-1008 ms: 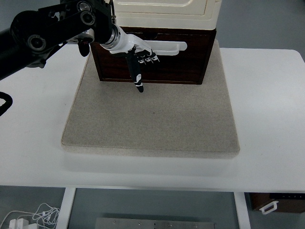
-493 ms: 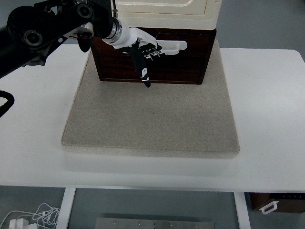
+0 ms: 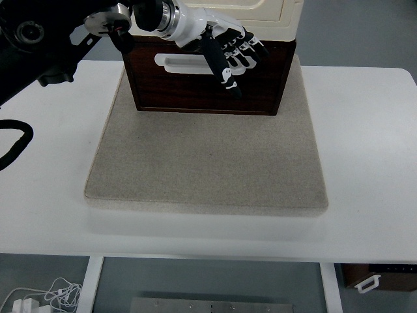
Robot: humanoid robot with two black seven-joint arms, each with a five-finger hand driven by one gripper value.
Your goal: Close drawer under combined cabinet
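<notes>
A white table (image 3: 365, 150) fills most of the frame, its near edge running across the lower part. On it lies a square beige mat (image 3: 208, 156), centred and reaching toward the top of the frame. At the mat's far edge, top centre, stands the combined cabinet (image 3: 228, 13) — a cream upper unit, cut off by the frame's top, set on a dark brown lower body. The front of that dark body is the drawer (image 3: 195, 88), which faces the camera with a white bar handle (image 3: 182, 63) across its upper middle. The drawer front sits flush with the dark sides around it, so nothing of its inside shows and whatever it holds cannot be told.

The black left arm (image 3: 45, 39) enters from the upper left corner and reaches rightward across the cabinet front. Its white-and-black left hand (image 3: 225, 49) hangs in front of the drawer's upper right, at the seam between cream unit and dark front — fingers (image 3: 242, 49) loosely spread and pointing down-right, gripping nothing, with one dark finger lowest over the wood. Whether it touches the front cannot be told.

A black cable (image 3: 14, 143) loops at the left edge.
</notes>
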